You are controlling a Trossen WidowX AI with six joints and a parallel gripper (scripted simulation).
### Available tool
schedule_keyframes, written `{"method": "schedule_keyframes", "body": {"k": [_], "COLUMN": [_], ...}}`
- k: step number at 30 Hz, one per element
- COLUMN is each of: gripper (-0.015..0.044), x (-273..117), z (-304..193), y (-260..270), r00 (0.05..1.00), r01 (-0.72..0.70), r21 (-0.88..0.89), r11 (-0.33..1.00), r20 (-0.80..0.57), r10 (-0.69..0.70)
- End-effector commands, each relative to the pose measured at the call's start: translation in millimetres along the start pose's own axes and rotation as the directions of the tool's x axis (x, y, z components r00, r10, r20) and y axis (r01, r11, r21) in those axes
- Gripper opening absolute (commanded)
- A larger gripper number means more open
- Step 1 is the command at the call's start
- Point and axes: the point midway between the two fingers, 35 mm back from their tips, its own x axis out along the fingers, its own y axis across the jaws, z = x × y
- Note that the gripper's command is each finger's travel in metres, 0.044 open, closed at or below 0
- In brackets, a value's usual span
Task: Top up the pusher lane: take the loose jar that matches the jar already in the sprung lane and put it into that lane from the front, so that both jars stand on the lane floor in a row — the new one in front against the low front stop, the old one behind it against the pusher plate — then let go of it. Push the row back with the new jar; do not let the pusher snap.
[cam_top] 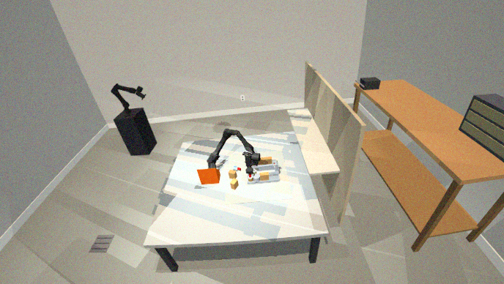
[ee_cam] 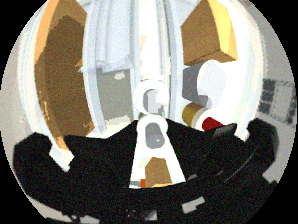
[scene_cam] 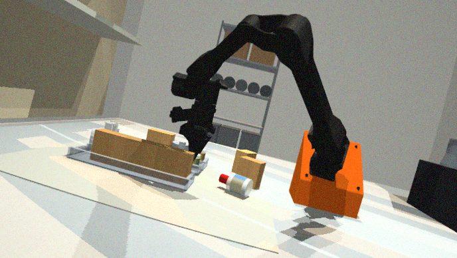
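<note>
My gripper (cam_top: 250, 172) (scene_cam: 196, 160) (ee_cam: 151, 122) points down at the front end of the clear lane tray (cam_top: 279, 176) (scene_cam: 189, 187). It is shut on a jar with a pale round lid (ee_cam: 154, 136); a little of its green side shows under the fingers in the exterior view. In the wrist view another pale-lidded jar (ee_cam: 152, 99) stands directly ahead of the held one, in the same narrow middle lane, the two close together. Whether the held jar touches the lane floor is hidden. The pusher plate cannot be made out.
A red-capped jar (ee_cam: 212, 123) (cam_top: 250, 176) and a pale cylinder (ee_cam: 215, 82) are in the lane to one side. Wooden blocks (cam_top: 264, 176) (scene_cam: 116, 143) (ee_cam: 62, 75) fill parts of the outer lanes. A red-capped jar (scene_cam: 237, 184) lies outside the tray, near two upright blocks (cam_top: 232, 174) (cam_top: 234, 184).
</note>
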Motion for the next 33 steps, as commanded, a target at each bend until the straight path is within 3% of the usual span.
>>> {"method": "schedule_keyframes", "body": {"k": [1, 33], "gripper": [0.0000, 0.0000], "x": [0.2, 0.3], "z": [1.5, -3.9], "y": [1.3, 1.2], "r00": [1.000, 1.000], "r01": [-0.007, -0.007], "r21": [-0.003, -0.003], "r11": [1.000, 1.000], "r20": [0.010, 0.009], "r10": [0.007, 0.007]}}
